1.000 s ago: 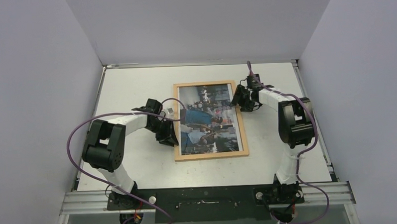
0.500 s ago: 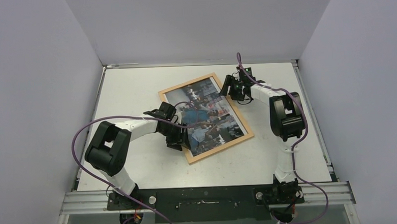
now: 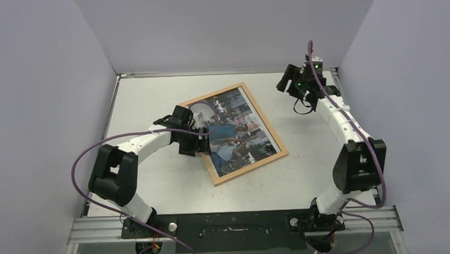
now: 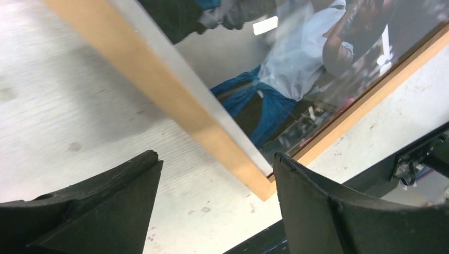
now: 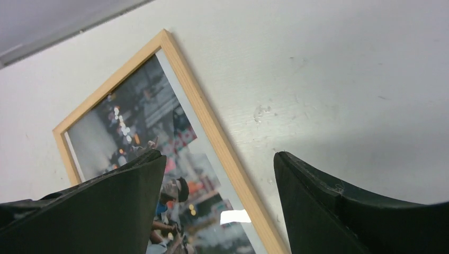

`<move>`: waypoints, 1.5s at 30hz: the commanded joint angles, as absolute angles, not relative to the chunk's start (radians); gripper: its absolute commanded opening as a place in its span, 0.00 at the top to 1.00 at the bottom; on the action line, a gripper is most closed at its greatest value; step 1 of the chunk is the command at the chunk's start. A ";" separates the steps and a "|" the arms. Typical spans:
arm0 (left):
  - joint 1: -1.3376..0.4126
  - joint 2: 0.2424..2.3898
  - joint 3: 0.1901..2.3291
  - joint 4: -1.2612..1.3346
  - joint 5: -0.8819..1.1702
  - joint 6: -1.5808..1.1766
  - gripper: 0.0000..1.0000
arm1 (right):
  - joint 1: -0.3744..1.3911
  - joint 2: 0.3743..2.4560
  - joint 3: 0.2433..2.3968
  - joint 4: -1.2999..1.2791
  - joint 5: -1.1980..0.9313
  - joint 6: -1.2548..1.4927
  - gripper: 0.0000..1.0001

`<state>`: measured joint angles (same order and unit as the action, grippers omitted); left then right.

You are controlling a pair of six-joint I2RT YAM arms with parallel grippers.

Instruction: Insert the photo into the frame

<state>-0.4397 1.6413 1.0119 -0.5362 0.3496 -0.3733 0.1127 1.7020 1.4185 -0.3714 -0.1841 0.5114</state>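
Note:
The light-wood frame [image 3: 251, 168] lies flat mid-table, turned so its far end leans left, with the colourful photo [image 3: 234, 132] inside it under glass. My left gripper [image 3: 196, 144] is low at the frame's left rail. In the left wrist view that gripper [image 4: 217, 169] is open, with the frame's rail [image 4: 159, 84] and near corner between the fingers and nothing held. My right gripper [image 3: 287, 83] hangs open above the table's back right, away from the frame. The right wrist view looks down past the open right gripper [image 5: 219, 169] at the frame's rail [image 5: 212, 121] and the photo [image 5: 137, 127].
Grey walls enclose the white table [image 3: 148, 96] on the left, back and right. A black mounting bar [image 3: 232, 224] with both arm bases runs along the near edge. Purple cables loop off both arms.
The frame with the photo has swung from square to tilted. Both grippers have opened. The left one backed slightly off the rail; the right arm lifted away to the back right.

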 commanded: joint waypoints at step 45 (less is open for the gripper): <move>-0.426 0.737 1.517 -1.039 -0.556 -0.437 0.03 | 0.161 0.635 1.445 -1.005 0.572 0.401 0.00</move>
<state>-0.4259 0.7517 1.4555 -1.0245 -0.5434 -0.4793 0.1589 0.6476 1.4029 -0.9737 0.5453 0.4301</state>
